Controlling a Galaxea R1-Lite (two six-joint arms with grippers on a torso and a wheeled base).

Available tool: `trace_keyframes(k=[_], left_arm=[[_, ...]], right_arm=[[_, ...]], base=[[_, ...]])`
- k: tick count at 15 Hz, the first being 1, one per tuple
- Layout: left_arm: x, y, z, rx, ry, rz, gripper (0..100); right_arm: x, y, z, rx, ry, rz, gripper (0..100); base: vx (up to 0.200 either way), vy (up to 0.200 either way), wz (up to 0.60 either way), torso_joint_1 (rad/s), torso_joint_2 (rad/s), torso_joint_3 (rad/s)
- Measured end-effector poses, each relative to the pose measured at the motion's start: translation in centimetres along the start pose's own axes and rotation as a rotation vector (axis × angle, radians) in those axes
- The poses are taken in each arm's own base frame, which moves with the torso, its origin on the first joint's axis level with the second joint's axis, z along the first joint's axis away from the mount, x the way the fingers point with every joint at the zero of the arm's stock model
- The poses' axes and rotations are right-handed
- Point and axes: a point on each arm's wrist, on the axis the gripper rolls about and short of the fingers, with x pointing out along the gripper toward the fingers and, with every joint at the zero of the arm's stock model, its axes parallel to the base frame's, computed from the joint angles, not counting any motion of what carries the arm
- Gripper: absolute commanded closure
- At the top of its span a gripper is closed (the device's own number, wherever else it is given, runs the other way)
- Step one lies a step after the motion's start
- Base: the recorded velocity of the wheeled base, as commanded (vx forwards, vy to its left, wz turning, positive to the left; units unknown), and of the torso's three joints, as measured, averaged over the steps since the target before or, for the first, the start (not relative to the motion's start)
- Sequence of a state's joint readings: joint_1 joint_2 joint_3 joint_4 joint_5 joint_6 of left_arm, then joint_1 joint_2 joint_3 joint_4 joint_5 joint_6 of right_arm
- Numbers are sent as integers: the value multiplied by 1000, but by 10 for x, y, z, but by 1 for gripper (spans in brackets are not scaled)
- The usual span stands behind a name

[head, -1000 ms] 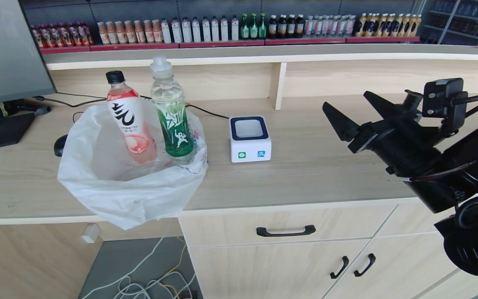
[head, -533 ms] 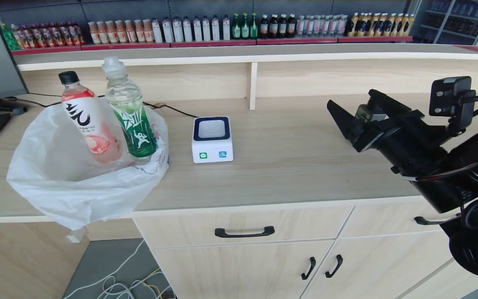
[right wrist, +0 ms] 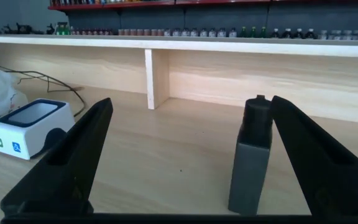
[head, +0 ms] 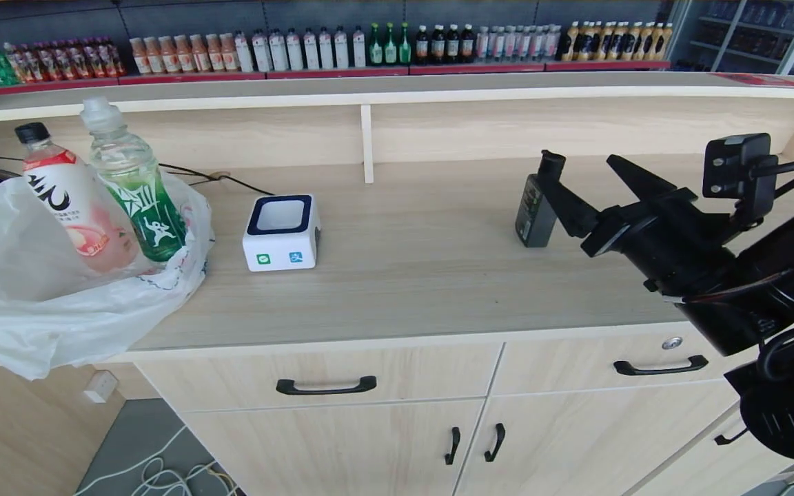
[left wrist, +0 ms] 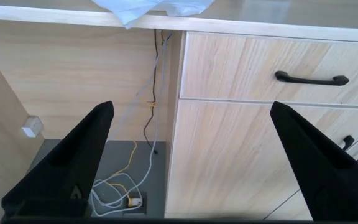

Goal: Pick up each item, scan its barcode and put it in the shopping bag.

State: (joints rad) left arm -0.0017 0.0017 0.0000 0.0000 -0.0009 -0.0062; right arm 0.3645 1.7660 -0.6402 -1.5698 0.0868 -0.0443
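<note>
A light wooden shop counter (head: 424, 275) runs across the head view, with a long shelf of drink bottles (head: 342, 48) on the wall behind it. At the counter's left end a white plastic shopping bag (head: 38, 303) sags open, holding two upright bottles side by side: a pink-labelled bottle (head: 73, 207) and a green-labelled bottle (head: 138, 193). Just beside the bag sits a small white scanner (head: 280, 233) with a dark blue rim. Well to the right, a dark carton (head: 533, 210) with a black cap stands upright on the counter. The right gripper (head: 579, 167) hangs near it, jaws spread wide and holding nothing. The left gripper (left wrist: 191, 106), jaws also spread and empty, faces the cabinet front below the counter, near a black drawer handle (left wrist: 311, 78).
</note>
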Motion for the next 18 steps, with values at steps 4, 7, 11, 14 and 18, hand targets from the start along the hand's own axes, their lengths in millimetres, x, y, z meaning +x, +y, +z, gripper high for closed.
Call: trace_keyframes(k=[4, 7, 11, 14, 18], left_arm=[[0, 0, 0, 2, 0, -1, 0], [0, 0, 0, 2, 0, -1, 0], [0, 0, 0, 2, 0, 0, 0], [0, 0, 0, 2, 0, 0, 0], [0, 0, 0, 2, 0, 0, 0]], right_arm=[[-3, -1, -4, 0, 19, -3, 0], [-15, -1, -7, -1, 61, -7, 0], [-30, -2, -7, -23, 96, -34, 0], [-29, -2, -13, -8, 119, -98, 0], [-16, -1, -31, -6, 147, -157, 0]], base=[[0, 0, 0, 0, 0, 0], [0, 0, 0, 0, 0, 0], [0, 0, 0, 0, 0, 0], [0, 0, 0, 0, 0, 0], [0, 0, 0, 0, 0, 0]])
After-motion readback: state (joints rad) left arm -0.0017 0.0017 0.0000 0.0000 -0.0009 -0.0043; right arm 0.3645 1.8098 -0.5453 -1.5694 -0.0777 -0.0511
